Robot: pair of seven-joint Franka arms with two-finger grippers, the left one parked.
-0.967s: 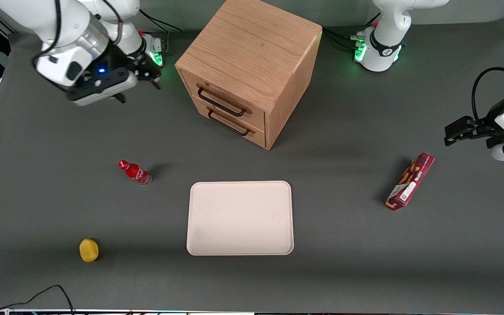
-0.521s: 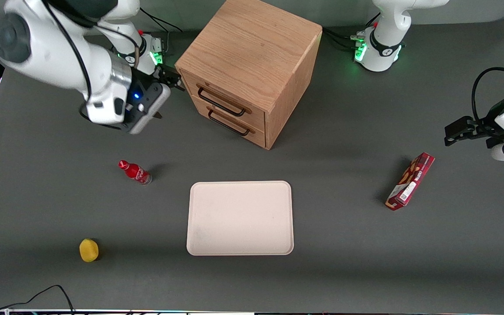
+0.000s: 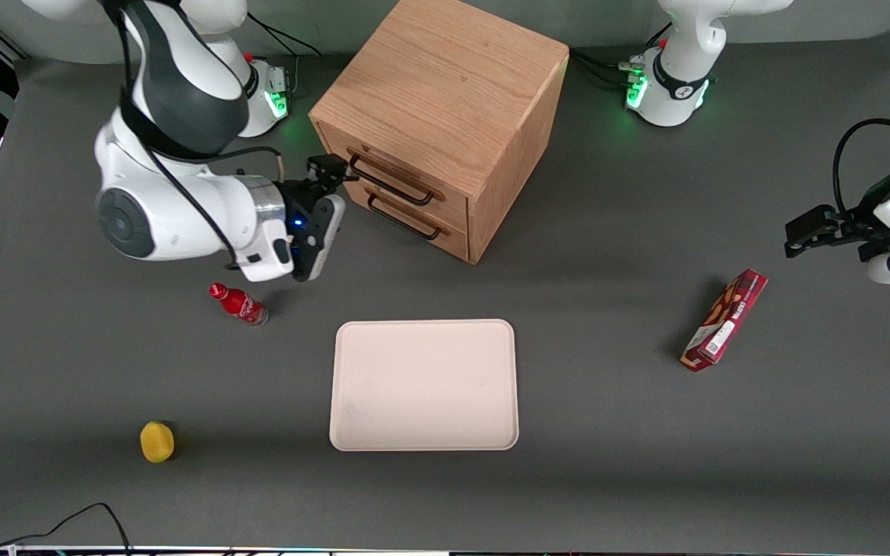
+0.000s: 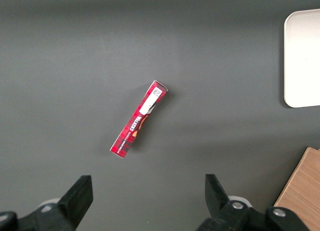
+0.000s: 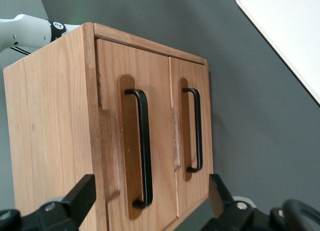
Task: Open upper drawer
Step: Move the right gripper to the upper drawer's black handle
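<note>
The wooden cabinet (image 3: 445,85) stands at the back of the table with both drawers shut. The upper drawer (image 3: 414,171) has a long black bar handle (image 3: 389,180); the lower drawer (image 3: 422,218) sits under it. My right gripper (image 3: 335,181) is in front of the drawer fronts, close to the end of the handles nearest the working arm's end of the table, not touching them. In the right wrist view the gripper (image 5: 150,201) is open and empty, its fingers (image 5: 82,196) spread wide, with the upper drawer's handle (image 5: 143,146) between them and some way ahead.
A small red bottle (image 3: 238,303) stands just below my wrist, nearer the front camera. A white tray (image 3: 423,384) lies nearer the camera than the cabinet. A yellow fruit (image 3: 157,441) lies near the front edge. A red box (image 3: 725,320) lies toward the parked arm's end (image 4: 139,125).
My right arm has swung down and toward the cabinet. The gripper has turned from pointing at the table to facing the drawer fronts. The drawers have not moved.
</note>
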